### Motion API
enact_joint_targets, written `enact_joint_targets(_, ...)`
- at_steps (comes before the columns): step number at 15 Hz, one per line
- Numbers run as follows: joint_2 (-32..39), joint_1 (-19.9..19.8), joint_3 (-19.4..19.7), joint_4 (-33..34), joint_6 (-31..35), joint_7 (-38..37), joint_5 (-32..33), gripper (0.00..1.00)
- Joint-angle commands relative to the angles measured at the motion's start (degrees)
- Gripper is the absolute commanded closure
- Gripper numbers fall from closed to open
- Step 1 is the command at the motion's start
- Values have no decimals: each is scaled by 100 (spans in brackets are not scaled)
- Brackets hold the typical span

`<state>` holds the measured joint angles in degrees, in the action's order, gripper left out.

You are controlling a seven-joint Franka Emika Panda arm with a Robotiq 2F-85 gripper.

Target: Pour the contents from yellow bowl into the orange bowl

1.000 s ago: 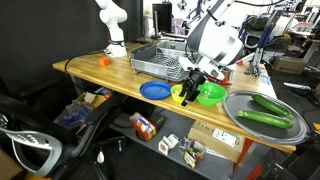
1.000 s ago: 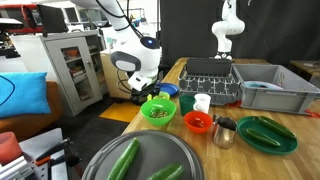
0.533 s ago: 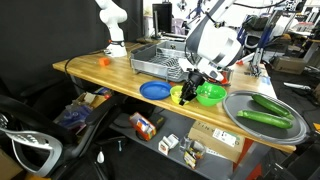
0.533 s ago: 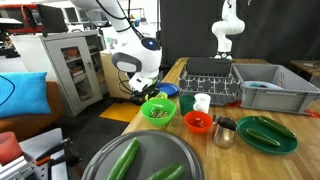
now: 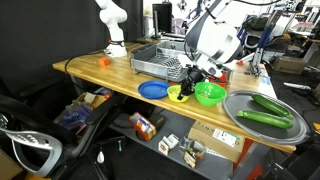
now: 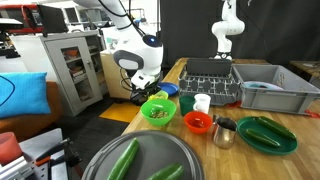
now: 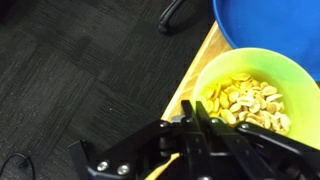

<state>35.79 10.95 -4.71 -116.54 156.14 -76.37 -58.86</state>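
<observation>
The yellow bowl [image 5: 176, 94] sits at the table's front edge between the blue plate and the green bowl [image 5: 209, 94]. My gripper [image 5: 187, 87] is down on its rim, jaws shut, and the arm hides part of the bowl. In the wrist view much of the yellow bowl [image 7: 140, 172] shows under the closed gripper [image 7: 188, 125]. Beyond the fingers lies the yellow bowl [image 7: 255, 95], holding peanuts. The orange bowl [image 6: 198, 122] stands farther along the table, apart from the gripper [image 6: 150, 95], past the green bowl [image 6: 157, 111].
A blue plate [image 5: 153, 89] lies beside the yellow bowl. A grey dish rack [image 6: 210, 80] stands behind, with a white cup [image 6: 203, 102] and a metal cup [image 6: 224, 131] near the orange bowl. Cucumbers lie on a round metal tray [image 5: 262, 110] and a dark green plate [image 6: 265, 135].
The jaws have closed from wide open to shut on the yellow bowl's rim. The bowl has shifted slightly toward the blue plate.
</observation>
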Motion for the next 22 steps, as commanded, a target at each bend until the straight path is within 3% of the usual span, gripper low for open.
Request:
enact_joint_targets(1,-62,-184,-199,55,-19,276,-314,99)
enact_joint_targets(15,-723,-342,-432,-257,-79,2190,-2700,99)
enact_joint_targets(22,-1594,-236,-259,-954,-186,2619,-3191,99)
